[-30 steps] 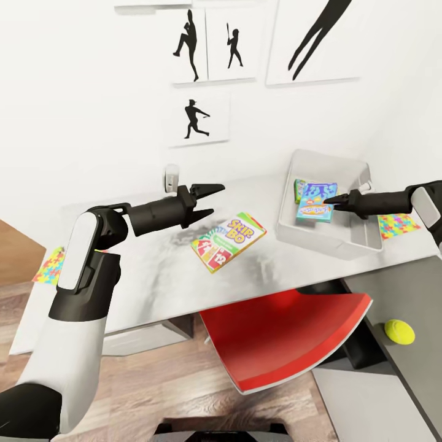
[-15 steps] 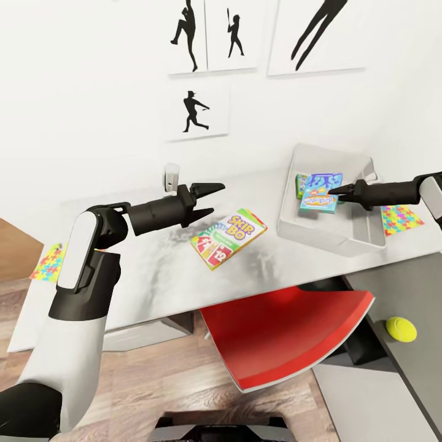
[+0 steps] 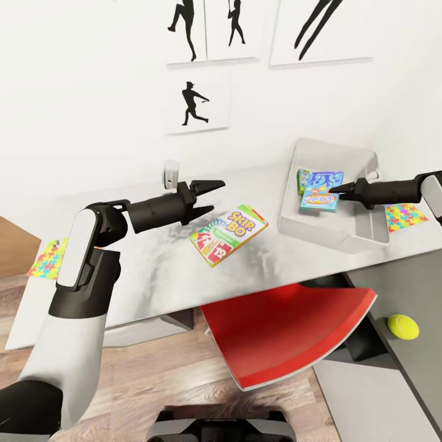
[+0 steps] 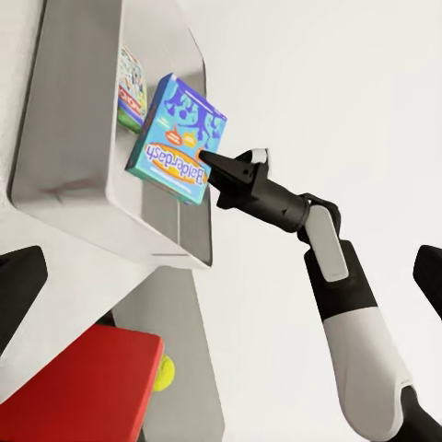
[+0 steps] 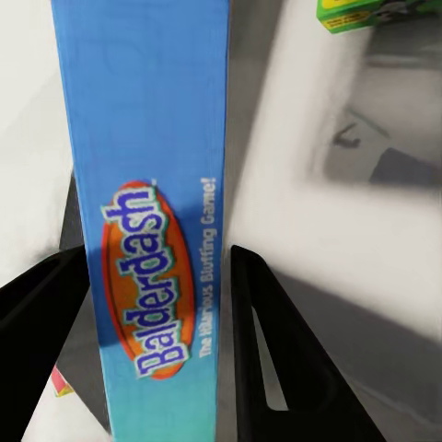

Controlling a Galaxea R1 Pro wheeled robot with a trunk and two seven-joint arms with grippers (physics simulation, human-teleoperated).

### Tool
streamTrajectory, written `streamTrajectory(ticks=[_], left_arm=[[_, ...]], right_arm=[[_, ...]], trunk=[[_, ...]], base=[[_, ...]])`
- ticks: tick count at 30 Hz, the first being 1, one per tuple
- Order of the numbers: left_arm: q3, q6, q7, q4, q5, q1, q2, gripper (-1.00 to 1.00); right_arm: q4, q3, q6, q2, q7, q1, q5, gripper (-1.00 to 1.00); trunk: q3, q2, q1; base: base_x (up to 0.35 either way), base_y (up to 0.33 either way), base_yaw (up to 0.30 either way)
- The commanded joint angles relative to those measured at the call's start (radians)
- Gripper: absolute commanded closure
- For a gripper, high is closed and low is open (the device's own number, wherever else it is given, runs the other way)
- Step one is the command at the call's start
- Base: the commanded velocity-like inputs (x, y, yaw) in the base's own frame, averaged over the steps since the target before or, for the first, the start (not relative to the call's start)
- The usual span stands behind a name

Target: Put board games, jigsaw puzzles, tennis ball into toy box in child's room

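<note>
My right gripper (image 3: pixel 339 190) is shut on the teal-blue board game (image 3: pixel 319 197), holding it over the inside of the light-grey toy box (image 3: pixel 319 234) on the table (image 3: pixel 153 270). The right wrist view has the fingers (image 5: pixel 267 341) either side of that box (image 5: pixel 152 230). A green-edged board game (image 3: pixel 302 179) lies inside the toy box. The Skip-Bo board game (image 3: pixel 228 234) lies flat mid-table. My left gripper (image 3: pixel 207 195) hangs open just left of it, holding nothing. One jigsaw puzzle (image 3: pixel 403 217) lies right of the toy box, another (image 3: pixel 46 261) at the table's left end. The tennis ball (image 3: pixel 403 326) rests on a grey surface at lower right.
A red chair (image 3: pixel 288 331) is tucked under the table's front edge, below the Skip-Bo box. A small white object (image 3: pixel 170 173) stands at the table's back by the wall. Black silhouette pictures (image 3: pixel 195 101) hang above. Wood floor (image 3: pixel 153 380) shows at lower left.
The head view has tilted down a little, so the wall pictures sit higher. My right gripper has drawn slightly to the right with the teal-blue box. The left arm has held still.
</note>
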Motion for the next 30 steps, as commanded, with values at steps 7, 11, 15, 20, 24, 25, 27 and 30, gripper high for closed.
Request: streamTrajectory(ticks=[7, 11, 15, 20, 24, 25, 27, 30], left_arm=[[0.001, 0.002, 0.010, -0.001, 0.011, -0.018, -0.008, -1.00], [0.000, 0.002, 0.010, -0.002, 0.012, -0.049, -0.015, -1.00], [0.000, 0.002, 0.015, -0.002, 0.012, -0.090, -0.032, -1.00], [-0.001, 0.002, 0.042, -0.002, 0.018, -0.131, -0.047, -1.00], [-0.002, 0.002, 0.087, -0.002, 0.050, -0.163, -0.059, -1.00], [-0.002, 0.002, 0.105, -0.002, 0.066, -0.170, -0.062, -1.00], [-0.004, 0.002, 0.139, -0.002, 0.096, -0.181, -0.067, -1.00], [-0.010, 0.002, 0.166, -0.002, 0.118, -0.188, -0.071, -1.00]], right_arm=[[0.000, 0.005, 0.003, -0.002, 0.004, -0.002, -0.003, 1.00], [-0.001, 0.005, 0.003, -0.002, 0.004, -0.002, -0.003, 1.00], [-0.003, 0.004, 0.003, -0.002, 0.004, -0.004, -0.003, 1.00], [-0.005, 0.004, 0.003, -0.002, 0.005, -0.013, -0.004, 1.00], [-0.007, 0.004, 0.003, -0.002, 0.005, -0.024, -0.004, 1.00], [-0.007, 0.004, 0.003, -0.002, 0.005, -0.027, -0.004, 1.00], [-0.008, 0.004, 0.003, -0.003, 0.005, -0.031, -0.004, 1.00], [-0.008, 0.004, 0.003, -0.003, 0.005, -0.034, -0.004, 1.00]], trunk=[[-0.013, -0.001, 0.000], [-0.019, -0.001, 0.000], [-0.026, -0.001, 0.000], [-0.034, -0.001, 0.000], [-0.040, -0.001, 0.000], [-0.042, -0.001, 0.000], [-0.045, -0.001, 0.000], [-0.050, -0.001, 0.000]], base=[[0.000, 0.000, 0.000], [0.000, 0.000, 0.000], [0.000, 0.000, 0.000], [0.000, 0.000, 0.000], [0.000, 0.000, 0.000], [0.000, 0.000, 0.000], [0.000, 0.000, 0.000], [0.000, 0.000, 0.000]])
